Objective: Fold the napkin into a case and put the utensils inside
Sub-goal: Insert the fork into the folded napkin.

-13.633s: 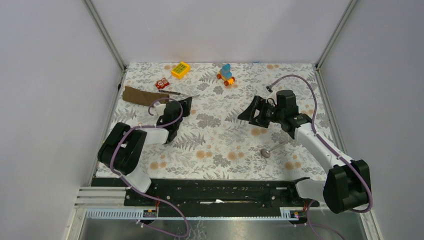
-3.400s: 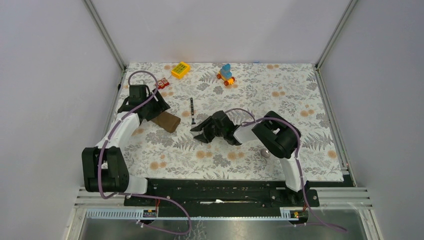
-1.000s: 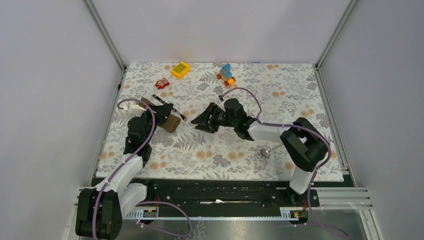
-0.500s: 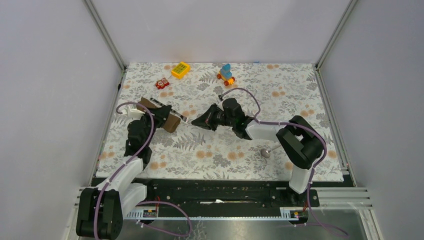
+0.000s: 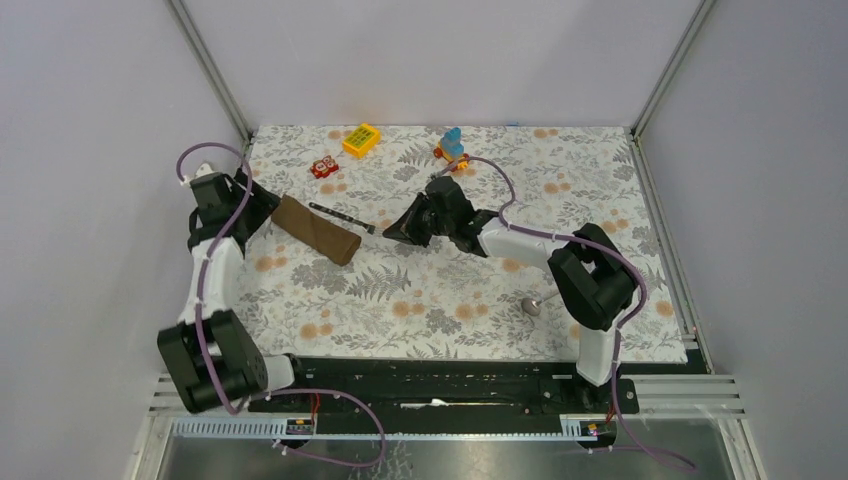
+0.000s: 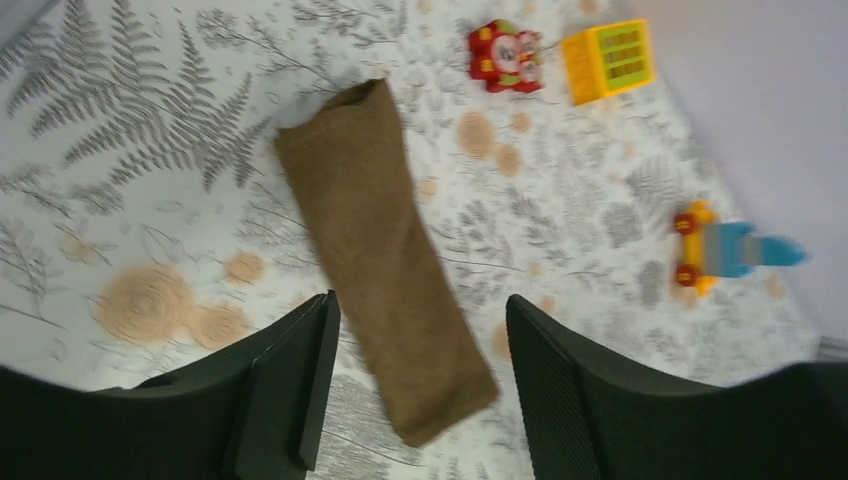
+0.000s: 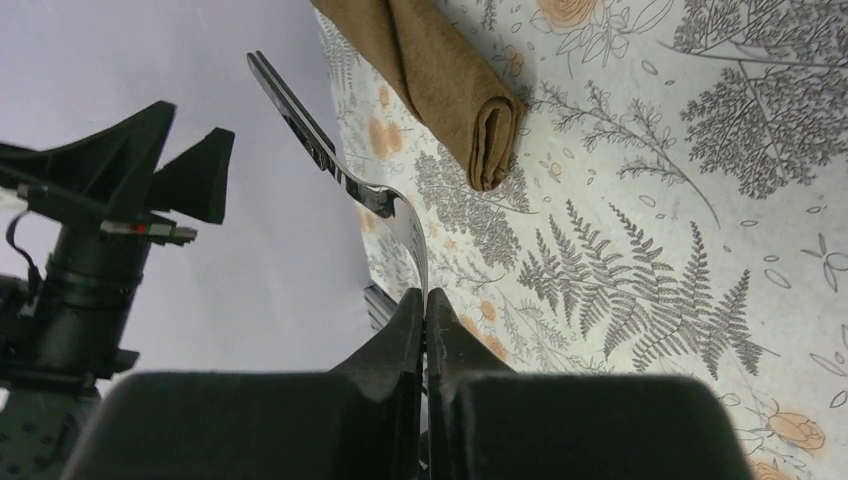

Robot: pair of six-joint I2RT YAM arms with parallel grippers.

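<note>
We find the case (image 5: 317, 229) lying flat on the floral tablecloth (image 5: 440, 290) that covers the bench, in its left half. It is a narrow brown folded pouch set on a diagonal, its far end towards the left wall and its near end towards the middle of the bench. In the right wrist view the near end shows its folded layers.

The left tool (image 6: 420, 305) is spread wide and holds nothing. In its own view the case lies on the cloth below, between the two fingers. In the overhead view the tool stands just beside the case's far-left end. It does not touch the cloth.

The right tool (image 7: 426, 296) is pressed together, pinching the silver end of the stick utensil (image 5: 340, 215). The dark shaft points away from the tool towards the left arm and runs along the far side of the case. It is outside the pouch. We cannot tell whether the far tip touches the cloth.

The spoon (image 5: 535, 303) lies on the tablecloth in the right half of the bench, near the right arm and well apart from the case. Its bowl faces the near edge and no tool touches it.

Along the far edge we note a red toy (image 5: 323, 167), a yellow block (image 5: 361, 139) and a blue toy car (image 5: 452, 147). All three lie apart from the case and from both tools.
</note>
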